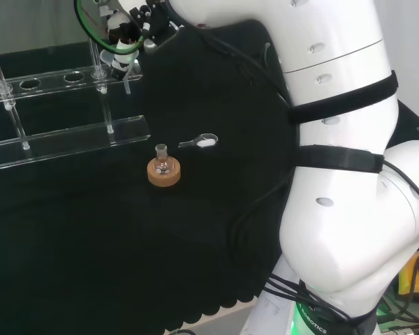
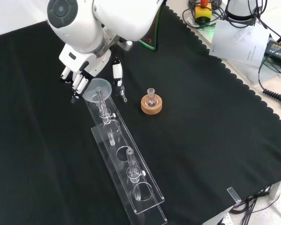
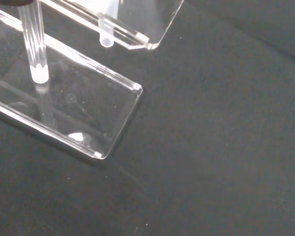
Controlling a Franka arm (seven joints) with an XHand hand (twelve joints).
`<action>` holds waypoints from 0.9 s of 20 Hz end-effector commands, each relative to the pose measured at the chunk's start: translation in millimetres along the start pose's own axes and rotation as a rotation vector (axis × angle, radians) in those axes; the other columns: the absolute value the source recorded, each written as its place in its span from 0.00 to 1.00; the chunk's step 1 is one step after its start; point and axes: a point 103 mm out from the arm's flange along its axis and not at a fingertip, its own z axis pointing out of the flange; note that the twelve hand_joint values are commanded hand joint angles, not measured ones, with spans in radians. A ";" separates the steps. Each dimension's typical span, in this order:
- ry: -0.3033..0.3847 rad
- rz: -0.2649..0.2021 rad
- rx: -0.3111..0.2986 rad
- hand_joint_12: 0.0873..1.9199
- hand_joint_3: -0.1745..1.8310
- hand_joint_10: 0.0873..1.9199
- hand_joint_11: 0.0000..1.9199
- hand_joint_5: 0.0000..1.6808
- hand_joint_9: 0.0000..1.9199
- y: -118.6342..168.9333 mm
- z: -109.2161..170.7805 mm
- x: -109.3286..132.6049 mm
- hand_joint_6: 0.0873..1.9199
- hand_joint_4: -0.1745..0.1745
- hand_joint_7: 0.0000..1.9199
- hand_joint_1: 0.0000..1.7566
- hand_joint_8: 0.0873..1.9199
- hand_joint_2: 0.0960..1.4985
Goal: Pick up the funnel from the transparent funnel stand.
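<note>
- Funnel (image 2: pixel 98 89) sits in the end hole of the stand (image 2: pixel 131 180), stem down through the top plate; hand (image 2: pixel 79 77) is right at its bowl.
- Can't tell if the fingers are apart or closed on the rim.
- Risk: an angled lift jams the stem in the hole and drags or tips the stand; judged, pull straight up.
- Risk: the clear bowl could slip from the fingers.
- Room: open desk (image 2: pixel 215 122) around; flask (image 2: pixel 151 96) on cork ring (image 2: pixel 151 105) stands apart from the stand.

Glossy white arm links (image 1: pixel 335 160) banded by black straps, grey round cap (image 2: pixel 62 8).
</note>
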 end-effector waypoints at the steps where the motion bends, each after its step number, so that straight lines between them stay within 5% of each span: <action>1: -0.047 0.023 -0.049 0.71 0.24 0.30 0.13 0.30 0.44 -6.4 -9.8 -1.9 0.00 0.36 0.30 0.36 0.37 0.50; 18: 0.026 0.097 -0.076 0.70 0.27 0.28 0.16 0.32 0.45 -75.7 -65.6 -31.4 0.00 0.36 0.32 0.37 0.36 0.49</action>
